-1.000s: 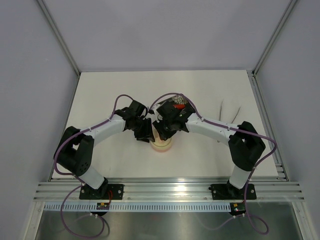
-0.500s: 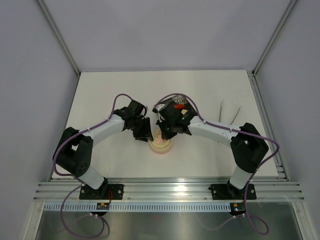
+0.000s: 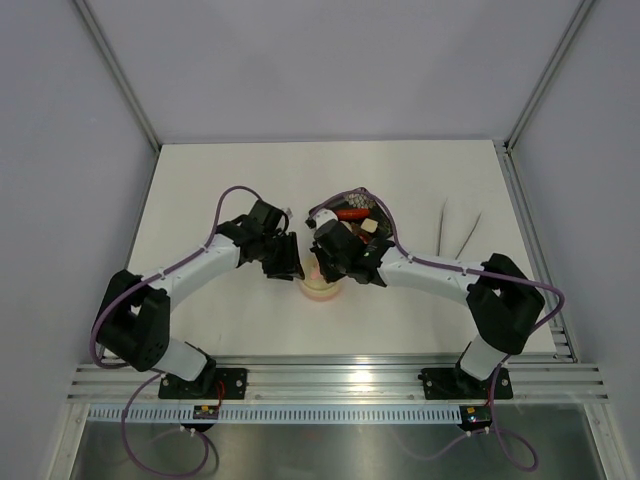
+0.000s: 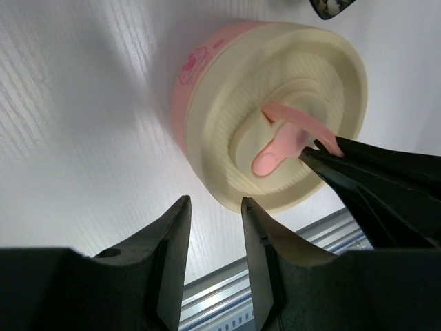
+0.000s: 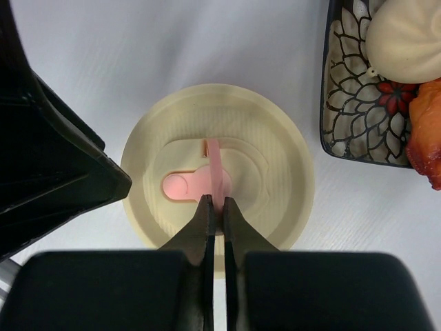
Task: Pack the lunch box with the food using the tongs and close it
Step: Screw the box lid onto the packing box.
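The lunch box point(image 3: 322, 287) sits mid-table with its cream lid point(image 5: 269, 158) on top. The lid's pink strap handle point(image 5: 216, 165) stands up, and my right gripper point(image 5: 216, 201) is shut on it from above. My left gripper point(image 4: 216, 201) is open just beside the box's pink wall point(image 4: 189, 69), on its left side, touching nothing. The right gripper's black fingers point(image 4: 372, 176) show at the handle point(image 4: 296, 124). Food lies in the black tray point(image 5: 344, 103): a pale bun point(image 5: 406, 34), an orange piece point(image 5: 428, 148), a red sausage point(image 3: 352, 213). The tongs point(image 3: 460, 226) lie on the table to the right.
The patterned black tray point(image 3: 356, 216) stands just behind and right of the box, close to the right arm. An aluminium rail point(image 3: 340, 372) runs along the near table edge. Grey walls enclose the white table on three sides.
My right gripper has shut on the lid's pink handle. Both arms have shifted slightly around the box, and the left elbow has swung out left.
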`<state>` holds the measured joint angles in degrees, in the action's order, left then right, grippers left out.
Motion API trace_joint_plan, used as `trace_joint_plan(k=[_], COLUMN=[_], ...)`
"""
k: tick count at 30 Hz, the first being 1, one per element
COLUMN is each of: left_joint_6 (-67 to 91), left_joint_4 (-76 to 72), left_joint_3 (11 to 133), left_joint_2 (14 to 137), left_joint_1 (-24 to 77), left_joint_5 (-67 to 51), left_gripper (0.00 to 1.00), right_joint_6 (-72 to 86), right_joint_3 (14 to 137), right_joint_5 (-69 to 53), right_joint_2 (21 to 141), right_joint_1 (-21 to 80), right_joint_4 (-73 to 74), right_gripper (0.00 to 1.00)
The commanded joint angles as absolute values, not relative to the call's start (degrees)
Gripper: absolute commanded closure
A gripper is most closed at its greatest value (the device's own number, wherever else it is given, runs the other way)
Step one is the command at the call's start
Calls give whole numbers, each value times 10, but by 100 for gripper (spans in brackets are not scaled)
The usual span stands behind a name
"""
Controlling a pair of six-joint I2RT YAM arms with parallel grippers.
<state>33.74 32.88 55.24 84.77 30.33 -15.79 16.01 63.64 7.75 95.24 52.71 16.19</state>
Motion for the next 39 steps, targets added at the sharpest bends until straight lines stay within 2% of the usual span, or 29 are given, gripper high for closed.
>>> trace_joint_plan(k=[1,13,27,39], left_joint_6=[344,336,338,336], left_joint_4=[319,333,327,323], left_joint_3=[556,552,547,543], left_joint_2=[818,790,792,796], left_joint_1=[305,265,262,259], left_joint_5=[-158,-163,-164,-168], left_gripper=[61,61,62,62], right_joint_6=[148,182,158,190], right_joint_3=[649,588,630,558], right_joint_5=[134,150,197,191], right_joint_2=[932,969,872,862], right_joint_1=[541,568,581,591], right_joint_4=[149,89,124,88], right_gripper=[100,100,100,100])
